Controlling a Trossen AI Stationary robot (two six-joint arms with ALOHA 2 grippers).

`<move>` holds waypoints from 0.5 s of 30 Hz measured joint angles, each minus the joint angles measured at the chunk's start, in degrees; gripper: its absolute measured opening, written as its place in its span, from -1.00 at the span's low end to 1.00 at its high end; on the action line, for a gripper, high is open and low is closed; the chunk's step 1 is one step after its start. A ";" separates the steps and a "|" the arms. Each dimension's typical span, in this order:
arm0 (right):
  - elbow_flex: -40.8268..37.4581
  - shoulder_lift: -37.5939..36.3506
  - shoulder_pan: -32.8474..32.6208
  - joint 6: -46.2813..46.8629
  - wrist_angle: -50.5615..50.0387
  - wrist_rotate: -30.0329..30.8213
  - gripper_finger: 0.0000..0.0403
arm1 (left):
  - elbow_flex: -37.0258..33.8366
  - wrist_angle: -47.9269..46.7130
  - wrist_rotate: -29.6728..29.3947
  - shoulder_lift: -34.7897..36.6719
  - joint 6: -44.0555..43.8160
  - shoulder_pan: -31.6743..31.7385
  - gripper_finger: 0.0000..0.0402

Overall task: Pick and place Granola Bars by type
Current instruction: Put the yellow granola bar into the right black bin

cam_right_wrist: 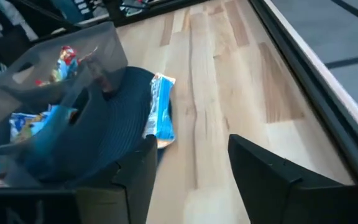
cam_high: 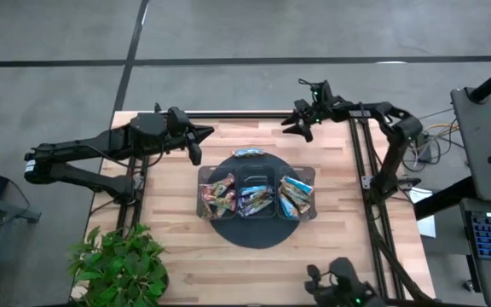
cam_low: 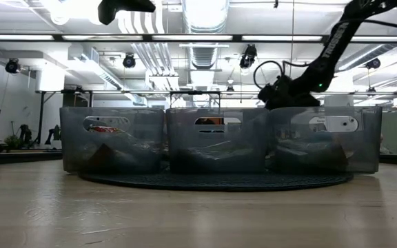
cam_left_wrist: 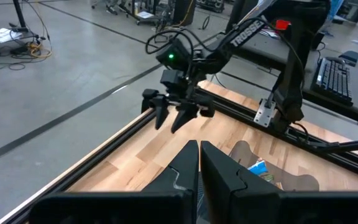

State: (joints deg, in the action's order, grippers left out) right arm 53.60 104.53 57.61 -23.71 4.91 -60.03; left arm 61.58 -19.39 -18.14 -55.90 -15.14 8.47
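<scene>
Looks like a robotics lab or workshop. Bare concrete floor [cam_high: 58,34], exposed ceiling ducts [cam_low: 205,27] and strip lights [cam_low: 185,38] overhead, a keyboard [cam_left_wrist: 335,62] and loose cables [cam_left_wrist: 17,37] beyond the wooden surface [cam_high: 186,264].

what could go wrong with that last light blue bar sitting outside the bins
The light blue bar lies half on the round dark mat, half on the table, so it sits tilted and open jaws may skid off its foil. It is also close behind the middle bin, so the right gripper could knock that wall coming down. The left gripper, jaws shut, hangs nearby and could crowd the approach.
</scene>
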 joint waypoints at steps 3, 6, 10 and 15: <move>2.97 2.54 -1.26 -0.54 -0.02 0.00 -0.05 | 0.00 -0.07 0.00 0.00 0.00 0.00 -1.00; 5.31 4.28 -2.91 -0.52 -0.26 0.21 -0.05 | 0.00 -0.21 0.00 0.00 -0.01 0.00 -1.00; 8.23 5.43 -5.68 -3.14 -3.87 4.88 -0.05 | 0.00 -0.51 0.01 0.00 -0.01 0.00 -1.00; 12.67 7.52 -8.06 -10.30 -10.95 10.19 -0.05 | 0.00 -0.61 -0.01 0.00 0.18 0.00 -1.00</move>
State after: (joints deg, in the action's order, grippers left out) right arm 66.27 112.05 49.56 -34.01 -6.04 -49.84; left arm 61.58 -20.00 -18.15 -55.90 -14.96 8.47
